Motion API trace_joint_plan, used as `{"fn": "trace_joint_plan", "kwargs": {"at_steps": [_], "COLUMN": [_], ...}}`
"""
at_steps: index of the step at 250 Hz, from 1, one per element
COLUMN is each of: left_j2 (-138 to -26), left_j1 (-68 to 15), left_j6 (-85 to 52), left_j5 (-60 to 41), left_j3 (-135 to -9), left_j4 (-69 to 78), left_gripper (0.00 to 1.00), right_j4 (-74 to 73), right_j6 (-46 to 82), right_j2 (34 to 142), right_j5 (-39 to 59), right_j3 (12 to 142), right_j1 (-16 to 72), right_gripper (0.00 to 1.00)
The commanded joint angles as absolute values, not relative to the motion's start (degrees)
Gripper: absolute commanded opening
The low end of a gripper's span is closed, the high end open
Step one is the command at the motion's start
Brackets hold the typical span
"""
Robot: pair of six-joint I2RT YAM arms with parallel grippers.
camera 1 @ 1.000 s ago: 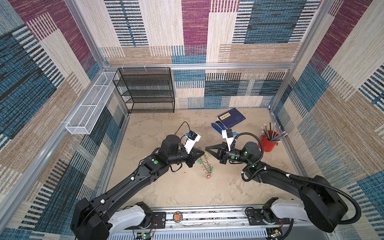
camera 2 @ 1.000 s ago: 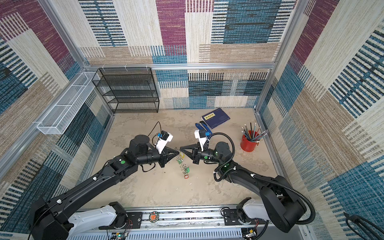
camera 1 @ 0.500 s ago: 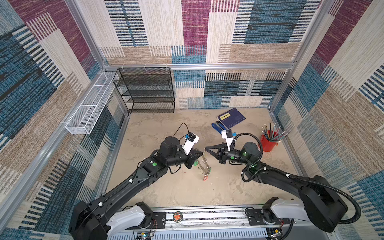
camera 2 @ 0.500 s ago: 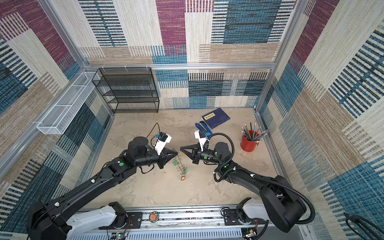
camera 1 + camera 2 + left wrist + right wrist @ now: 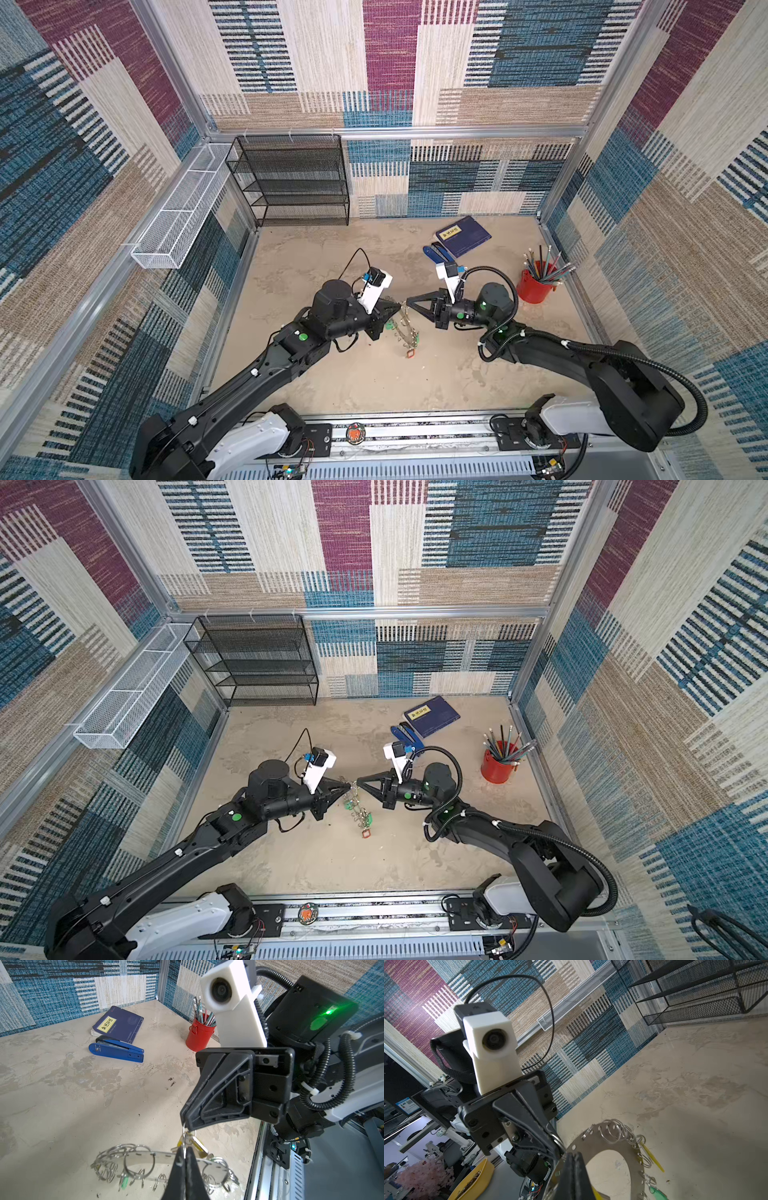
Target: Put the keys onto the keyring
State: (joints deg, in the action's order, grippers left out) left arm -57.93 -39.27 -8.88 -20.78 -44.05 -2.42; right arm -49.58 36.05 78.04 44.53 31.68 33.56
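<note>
Grey metal, a flat disc with a big centre hole and small silver split rings round its rim, the keyring (image 5: 145,1160) is being held up above the middle of the beige tabletop (image 5: 332,374). It is being pinched by the black left gripper (image 5: 556,1146), jaws together on a rim ring. The small silver key with the yellow plastic tag (image 5: 199,1145) is being clamped by its loop in the black right gripper (image 5: 185,1123). If the arms are being drawn apart or twisted unevenly, the thin ring is probably being put at risk of slipping out, and the disc of being dropped
</note>
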Motion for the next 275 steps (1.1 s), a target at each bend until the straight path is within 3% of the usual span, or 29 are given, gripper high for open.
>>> {"fn": "trace_joint_plan", "kwargs": {"at_steps": [1,94,128,275], "left_j2": [-56.82,-57.20,-58.17,-61.27], "left_j1": [-39.29,-41.90,-42.62,-42.89], "left_j6": [-11.25,-14.41,-14.94,-15.27], "left_j5": [-20.80,-15.59,-14.13,-15.23], "left_j3": [-43.17,-39.51,-38.16,-34.36], "left_j4": [7.41,20.57,25.63,40.37], "left_gripper": [0.00,0.00,0.00,0.00], "right_j4": [-50.01,-48.69,-47.21,-30.08], "right_j6": [36.86,35.36,34.36,28.65], "right_j2": [79.00,78.73,78.17,66.21], "right_j5": [46.18,47.96,47.21,40.09], "right_j3": [32.49,32.96,33.43,40.16], "right_j1": [33.57,33.56,33.49,23.29], "right_gripper": [0.00,0.00,0.04,0.52]}}
